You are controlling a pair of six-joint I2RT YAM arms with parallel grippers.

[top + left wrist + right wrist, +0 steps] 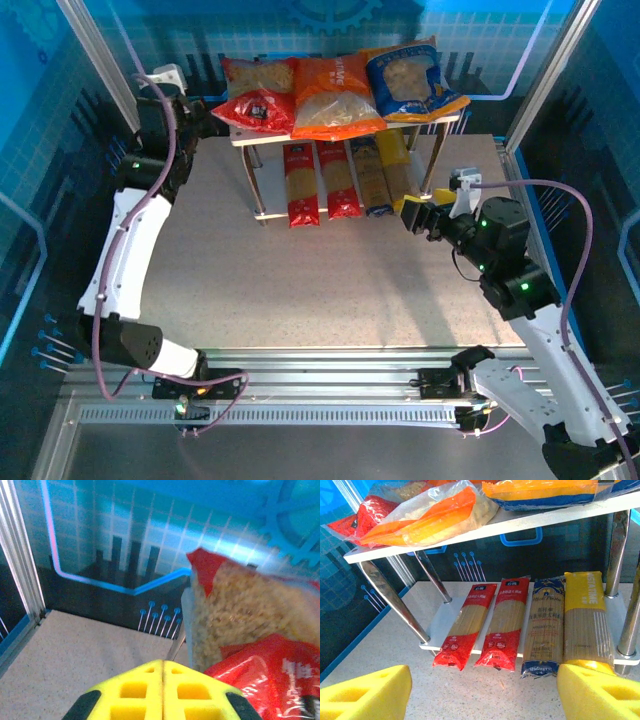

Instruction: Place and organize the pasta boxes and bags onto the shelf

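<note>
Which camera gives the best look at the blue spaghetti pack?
Right wrist: the blue pack lies full length on the shelf, label and window clear. Top external shows it small, far end under the upper tier. Left wrist faces the red bag.

The shelf (520, 522) stands at the far side of the table (300, 290). On its top board three bags crowd side by side: left bag (258, 100), middle bag (335, 95), right bag (410, 80). Below, on the lower board, four packs lie lengthwise in a row: first pack (300, 185), second pack (340, 180), third pack (372, 178), fourth pack (397, 165), left to right.
</note>
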